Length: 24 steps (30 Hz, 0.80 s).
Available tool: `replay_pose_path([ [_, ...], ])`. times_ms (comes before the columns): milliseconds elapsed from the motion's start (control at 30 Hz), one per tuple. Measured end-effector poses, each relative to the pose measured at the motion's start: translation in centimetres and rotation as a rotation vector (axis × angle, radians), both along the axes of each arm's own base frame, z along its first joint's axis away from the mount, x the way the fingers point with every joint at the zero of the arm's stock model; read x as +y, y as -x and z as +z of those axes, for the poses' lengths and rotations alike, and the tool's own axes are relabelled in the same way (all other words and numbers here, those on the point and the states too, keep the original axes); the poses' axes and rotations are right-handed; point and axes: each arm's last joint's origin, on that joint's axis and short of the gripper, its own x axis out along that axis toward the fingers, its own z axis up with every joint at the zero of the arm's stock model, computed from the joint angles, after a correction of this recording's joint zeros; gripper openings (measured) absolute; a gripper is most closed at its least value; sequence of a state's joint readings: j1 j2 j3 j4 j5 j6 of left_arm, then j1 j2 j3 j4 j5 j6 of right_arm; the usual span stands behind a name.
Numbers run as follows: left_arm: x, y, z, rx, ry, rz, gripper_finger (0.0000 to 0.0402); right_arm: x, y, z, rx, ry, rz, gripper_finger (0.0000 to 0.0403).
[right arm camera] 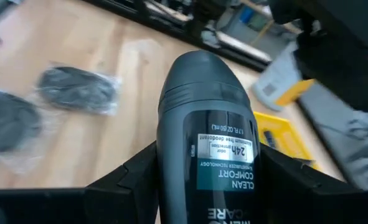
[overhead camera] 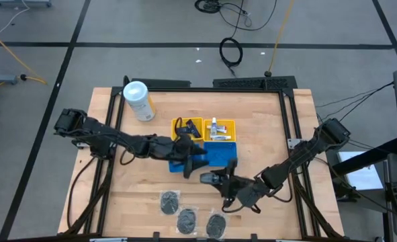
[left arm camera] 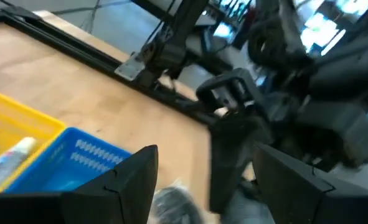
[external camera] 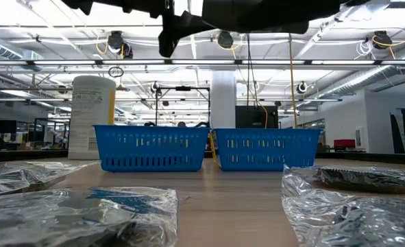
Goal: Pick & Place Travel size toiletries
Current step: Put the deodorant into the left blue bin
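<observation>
A dark grey roll-on deodorant bottle [right arm camera: 205, 124] with a teal label sits in my shut right gripper [right arm camera: 205, 163], just near of the blue trays [overhead camera: 218, 156] in the high view. The bottle [overhead camera: 208, 178] points toward the table's left. My left gripper [overhead camera: 197, 160] hangs open over the blue tray's left part and touches nothing; its wrist view [left arm camera: 205, 180] looks toward the right arm. Three grey round clear-wrapped pieces [overhead camera: 170, 200] [overhead camera: 187, 219] [overhead camera: 216, 224] lie flat by the near edge. White tubes [overhead camera: 218, 131] lie in a yellow tray. My right gripper pinches the deodorant bottle by the sides of its lower body [right arm camera: 171, 174], one finger [right arm camera: 134, 177] on either side. The fingers lie along the bottle, coming about level from the table's right. The rounded cap end [right arm camera: 199, 71] juts out beyond the fingertips. The bottle is clear of the table.
A tall white canister [overhead camera: 138, 101] with a yellow label stands near the far left corner. Two yellow trays [overhead camera: 188, 128] [overhead camera: 233, 124] sit beyond the blue ones; small black pieces lie in the left one. A black frame [overhead camera: 289, 144] runs along the table's edges. Bare wood lies left and right.
</observation>
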State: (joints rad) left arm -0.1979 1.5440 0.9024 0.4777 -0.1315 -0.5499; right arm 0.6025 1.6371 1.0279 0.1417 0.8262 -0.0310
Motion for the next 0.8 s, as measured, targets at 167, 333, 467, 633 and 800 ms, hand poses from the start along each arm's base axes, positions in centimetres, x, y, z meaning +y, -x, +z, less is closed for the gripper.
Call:
replay_pose_path([
  [167,0.7,-0.1,-0.1,0.012,0.09,0.027,0.0255,-0.3,-0.2,0.1,-0.012,0.031,-0.038,0.0197],
  [333,1.0,-0.2,-0.1,0.02,0.128,-0.002,0.0255,-0.9,-0.4,0.2,-0.019,0.09,-0.09,0.0197],
  [467,0.9,-0.2,-0.1,0.024,0.144,-0.025,0.0255,-1.4,-0.4,0.7,-0.029,0.097,-0.111,0.0197],
  [633,0.9,-0.2,-0.1,0.025,0.147,-0.03,0.0255,-2.0,-0.1,2.1,-0.058,0.091,-0.119,0.0197],
  [800,0.9,-0.2,0.1,0.011,0.181,-0.03,0.0255,-2.5,0.2,3.1,-0.068,0.103,-0.116,0.0197],
])
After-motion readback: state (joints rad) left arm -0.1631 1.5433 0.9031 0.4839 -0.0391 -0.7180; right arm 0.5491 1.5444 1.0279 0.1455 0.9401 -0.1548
